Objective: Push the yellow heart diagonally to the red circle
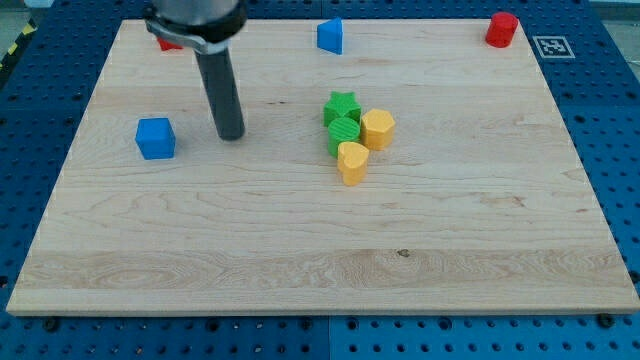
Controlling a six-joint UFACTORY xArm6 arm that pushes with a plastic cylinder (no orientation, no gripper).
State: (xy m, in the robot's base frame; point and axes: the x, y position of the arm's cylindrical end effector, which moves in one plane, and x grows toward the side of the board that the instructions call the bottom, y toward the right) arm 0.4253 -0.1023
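The yellow heart point(352, 162) lies near the board's middle, touching the lower of two green blocks. The red circle, a red cylinder point(501, 29), stands at the view's top right corner of the board. My tip point(232, 135) rests on the board well to the left of the yellow heart, between it and the blue cube point(155, 138). It touches no block.
A green star point(342, 107) and a green round block point(344, 132) sit just above the heart, with a yellow hexagon point(377, 129) to their right. A blue block point(331, 36) is at top centre. A red block point(169, 42) is partly hidden behind the arm at top left.
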